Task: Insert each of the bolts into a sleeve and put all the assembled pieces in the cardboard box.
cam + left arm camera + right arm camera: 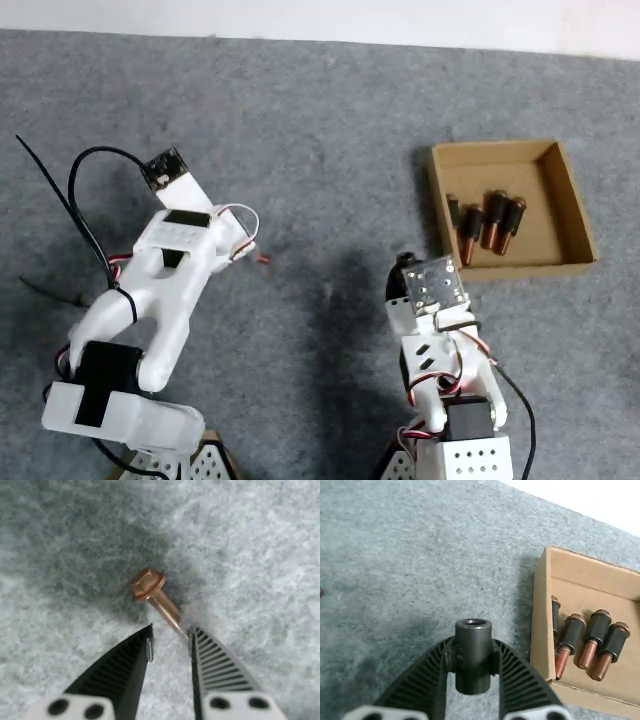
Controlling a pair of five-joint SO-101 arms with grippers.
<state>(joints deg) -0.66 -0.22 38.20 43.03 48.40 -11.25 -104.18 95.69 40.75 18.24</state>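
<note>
- My left jaws hang over the grey felt-covered counter (330,130), part open, with nothing between them.
- The copper hex-flange bolt (156,596) lies flat on the counter just ahead of the jaw tips. Its head points away from me and the end of its shank sits at the inner edge of one jaw. I cannot tell whether they touch.
- Judgement: the bolt lies skewed to the gap, so closing as I stand would likely pinch only the shank end and flick it away. I should turn the wrist until the shank crosses the gap, come down further, and close on the shank just below the flange, leaving most of the shank free for insertion.
- My right jaws, nearer the box, are closed on the dark steel cylindrical sleeve (473,630). They grip its middle, and the sleeve stands upright with the bore open at the top.
- Judgement: this arm should hold steady so the bolt can be brought tip-first down the bore axis. A tilted entry could jam on the rim.
- The shallow open cardboard box (572,212) sits well to the right of the bolt.
- Four assembled bolt-and-sleeve pieces (488,222) lie side by side in it, near one wall.
- Judgement: this bolt and sleeve look like the last pair.
</note>
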